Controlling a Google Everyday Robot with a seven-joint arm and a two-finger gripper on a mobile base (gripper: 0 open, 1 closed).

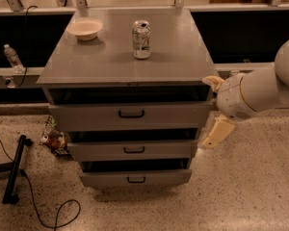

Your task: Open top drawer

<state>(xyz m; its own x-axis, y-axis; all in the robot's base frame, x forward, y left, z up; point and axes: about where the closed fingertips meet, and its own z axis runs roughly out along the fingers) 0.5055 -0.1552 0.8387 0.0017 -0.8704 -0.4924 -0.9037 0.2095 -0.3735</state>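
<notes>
Looking down from the camera view, a grey metal cabinet stands on a speckled floor (pixel 250 191). Its flat top surface (pixel 111 64) carries a pale bowl (pixel 85 29) near the back left corner. A drinks can (pixel 141 39) stands upright near the middle, well apart from the bowl.

The top drawer (pixel 86 115) sits directly under that surface. Its wide front panel has a small black handle (pixel 131 113) at the centre, and a dark gap shows above the panel. Below it are the middle drawer (pixel 96 150) and the bottom drawer (pixel 101 178), each narrower and with its own black handle.

The end effector (pixel 212 109) hangs at the cabinet's right side, level with the top drawer's right end and away from the handle. Its two cream fingers (pixel 217 133) are spread apart, one up by the cabinet's top edge and one lower beside the middle drawer. The white arm (pixel 265 90) reaches in from the right.

On the left, a water bottle (pixel 12 57) stands on a ledge, a crumpled packet (pixel 53 139) sits by the cabinet's foot, and a black stand (pixel 14 170) with a cable (pixel 53 215) rests on the floor.
</notes>
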